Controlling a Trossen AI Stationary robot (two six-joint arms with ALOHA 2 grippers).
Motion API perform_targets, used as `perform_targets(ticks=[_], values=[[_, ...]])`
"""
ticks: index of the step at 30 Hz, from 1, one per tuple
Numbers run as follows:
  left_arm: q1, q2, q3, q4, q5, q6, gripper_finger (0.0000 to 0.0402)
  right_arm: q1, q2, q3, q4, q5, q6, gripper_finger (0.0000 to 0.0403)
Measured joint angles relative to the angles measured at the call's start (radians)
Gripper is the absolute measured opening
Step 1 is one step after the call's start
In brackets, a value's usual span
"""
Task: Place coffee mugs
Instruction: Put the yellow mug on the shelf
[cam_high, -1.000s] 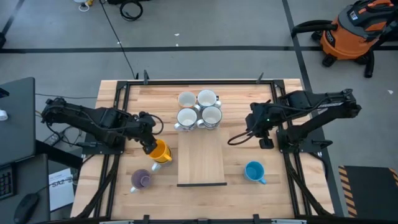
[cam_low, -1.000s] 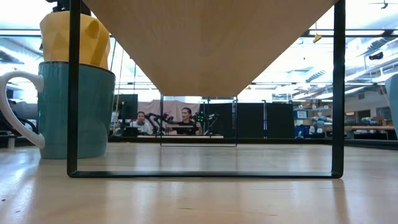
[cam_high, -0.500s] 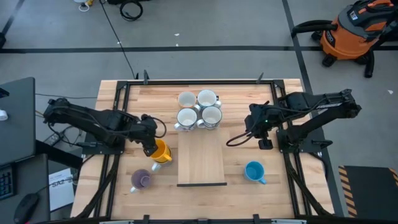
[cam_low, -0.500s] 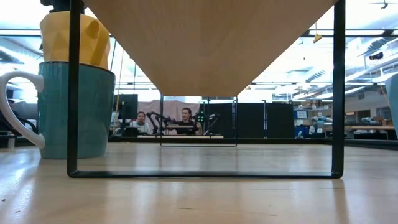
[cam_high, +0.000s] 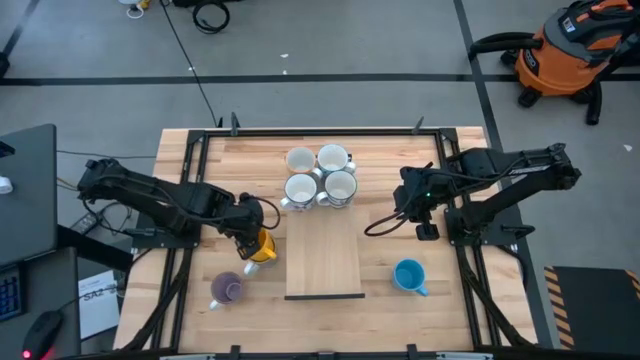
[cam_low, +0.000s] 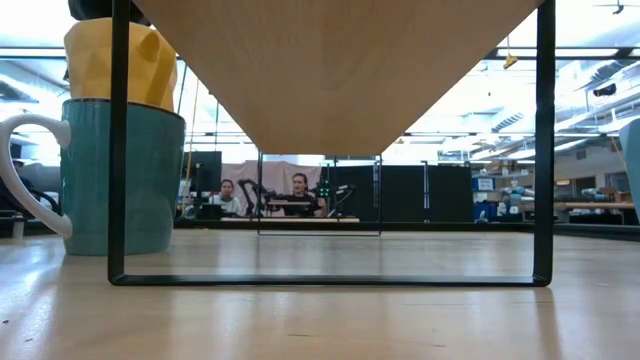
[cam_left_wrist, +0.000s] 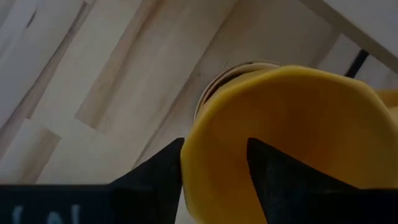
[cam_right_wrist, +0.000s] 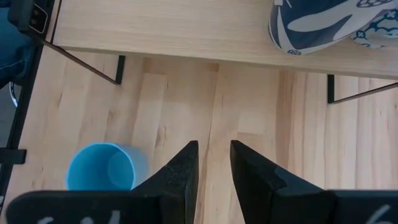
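The yellow mug (cam_high: 260, 246) stands by its base on a teal mug with a white handle (cam_low: 125, 175), left of the wooden riser (cam_high: 323, 255); the low view shows the yellow mug (cam_low: 110, 65) on top. My left gripper (cam_high: 248, 228) is over it, closing on it. Several white mugs (cam_high: 320, 173) cluster at the riser's far end. The purple mug (cam_high: 228, 289) stands near the table's near left, the blue mug (cam_high: 407, 274) right of the riser. My right gripper (cam_high: 401, 212) hovers right of the riser, its fingers a narrow gap apart, holding nothing. My left gripper (cam_left_wrist: 214, 155) comes at the yellow mug from above, slanting down. The mug's side wall (cam_left_wrist: 214, 134) is in the gap between the two fingers; one finger (cam_left_wrist: 165, 165) is outside it, the other lies over the yellow. The mug sits upright on the teal mug's rim (cam_left_wrist: 230, 68).
The riser is a board on thin black legs (cam_low: 115, 150), with open space under it. In the right wrist view the blue mug (cam_right_wrist: 102, 167) stands on bare table beside my right gripper (cam_right_wrist: 212, 149), and a blue-patterned mug (cam_right_wrist: 323, 22) sits on the board. The room lies beyond the far edge.
My left arm has reached a little toward the table's near edge, bringing the gripper farther over the yellow mug. The yellow mug has stayed where it was on the teal mug.
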Motion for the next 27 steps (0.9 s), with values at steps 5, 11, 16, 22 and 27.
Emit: perform_targets(ticks=[5, 11, 16, 22, 27], values=[[0.000, 0.002, 0.000, 0.000, 0.000, 0.000, 0.0146, 0.000, 0.000, 0.000, 0.000, 0.000, 0.000, 0.0098], [0.000, 0.001, 0.000, 0.001, 0.000, -0.001, 0.0103, 0.000, 0.000, 0.000, 0.000, 0.000, 0.000, 0.0099], [0.000, 0.000, 0.000, 0.001, 0.000, -0.002, 0.0071, 0.000, 0.000, 0.000, 0.000, 0.000, 0.000, 0.0099], [-0.001, -0.001, 0.013, -0.001, 0.005, -0.004, 0.0029, 0.000, 0.000, 0.000, 0.000, 0.000, 0.000, 0.0098], [-0.001, 0.000, 0.053, -0.008, 0.003, -0.002, 0.0026, 0.000, 0.000, 0.000, 0.000, 0.000, 0.000, 0.0099]])
